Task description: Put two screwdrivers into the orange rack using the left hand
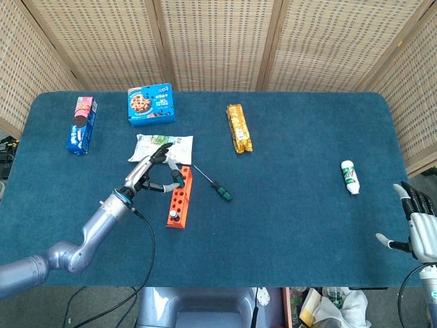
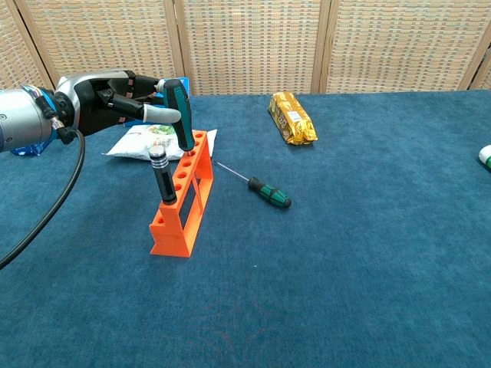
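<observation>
The robot's left hand [image 2: 115, 103] pinches a teal-handled screwdriver [image 2: 179, 111], its shaft already sunk in a far hole of the slotted orange plastic rack [image 2: 182, 201] (a ribbed black-handled screwdriver [image 2: 162, 176] stands nearer). Judged next: let go and withdraw cleanly. The right hand [image 1: 418, 222] hangs with fingers apart, holding nothing.

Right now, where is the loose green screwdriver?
Chest view: the loose green screwdriver lies flat on the table, just right of the orange rack, below the gold snack pack.
</observation>
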Controlling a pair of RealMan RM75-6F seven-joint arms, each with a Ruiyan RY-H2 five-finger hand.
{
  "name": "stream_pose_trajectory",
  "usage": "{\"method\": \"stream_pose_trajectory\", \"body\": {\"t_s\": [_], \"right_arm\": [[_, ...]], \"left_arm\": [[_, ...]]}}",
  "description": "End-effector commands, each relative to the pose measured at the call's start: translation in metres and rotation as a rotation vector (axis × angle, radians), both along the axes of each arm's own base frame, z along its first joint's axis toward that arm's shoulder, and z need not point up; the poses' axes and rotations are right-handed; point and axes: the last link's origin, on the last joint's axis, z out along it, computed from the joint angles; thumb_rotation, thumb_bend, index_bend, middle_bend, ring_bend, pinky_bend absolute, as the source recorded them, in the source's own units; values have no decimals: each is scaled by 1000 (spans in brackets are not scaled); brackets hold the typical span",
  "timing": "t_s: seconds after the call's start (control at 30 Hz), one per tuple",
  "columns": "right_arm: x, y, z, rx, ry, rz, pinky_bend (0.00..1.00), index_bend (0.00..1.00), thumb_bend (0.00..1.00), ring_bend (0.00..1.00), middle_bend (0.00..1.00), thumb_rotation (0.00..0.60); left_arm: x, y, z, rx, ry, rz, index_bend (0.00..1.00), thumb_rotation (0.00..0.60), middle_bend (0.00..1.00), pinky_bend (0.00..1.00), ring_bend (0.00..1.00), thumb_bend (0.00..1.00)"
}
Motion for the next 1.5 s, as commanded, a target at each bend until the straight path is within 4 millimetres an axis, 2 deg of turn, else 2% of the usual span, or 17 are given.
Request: {"method": "stream_pose_trajectory", "body": {"t_s": [0.03, 0.13, 0.37, 0.63, 0.73, 0.83, 0.9, 1.0, 1.1, 1.13, 1.2, 1.33, 1.5], "right_arm": [[0, 0, 0, -1, 0, 1, 0, 0, 0, 0, 0, 600], [0, 0, 0, 0, 1, 0, 0, 0, 0, 0, 0, 600], [0, 0, 0, 0, 1, 1, 0, 0, 0, 0, 0, 600], [1, 1, 0, -1, 0, 4, 0, 0, 0, 0, 0, 600], [1, 1, 1, -3, -1, 5, 0, 0, 0, 0, 0, 600], [1, 1, 1, -4, -2, 6, 0, 0, 0, 0, 0, 600], [1, 1, 2, -4, -2, 6, 0, 0, 0, 0, 0, 600], [1, 1, 1, -3, -3, 7, 0, 0, 0, 0, 0, 600], [2, 2, 1, 0, -4, 11, 0, 0, 0, 0, 0, 600], [3, 3, 1, 0, -4, 16, 0, 0, 0, 0, 0, 600], [4, 4, 1, -1, -3, 21, 0, 0, 0, 0, 0, 600], [5, 5, 1, -8, -1, 24, 0, 0, 0, 0, 0, 600], [5, 5, 3, -17, -2, 25, 0, 0, 0, 0, 0, 600]], "left_arm": [[0, 0, 0, 0, -1, 1, 648, 600, 0, 0, 0, 426], [-2, 0, 0, -1, 7, 1, 634, 600, 0, 0, 0, 426], [-3, 0, -1, -13, 9, 6, 458, 600, 0, 0, 0, 433], [-6, -2, 0, -27, 16, 7, 357, 600, 0, 0, 0, 434], [-6, -2, 0, -30, 15, 3, 248, 600, 0, 0, 0, 426], [-5, -4, 5, -27, -6, -2, 84, 600, 0, 0, 0, 263], [-4, -5, 12, -13, -21, -11, 6, 600, 0, 0, 0, 112], [-8, -6, 28, 21, -24, -30, 0, 600, 0, 0, 0, 5], [-15, -10, 52, 66, -9, -51, 0, 600, 0, 0, 0, 0], [-32, -10, 80, 168, 72, -75, 0, 600, 0, 0, 0, 0], [-59, -25, 110, 278, 238, -108, 0, 600, 0, 0, 0, 0], [-101, -57, 139, 414, 556, -97, 0, 600, 0, 0, 0, 0], [-132, -98, 155, 534, 709, -38, 0, 600, 0, 0, 0, 0]]}}
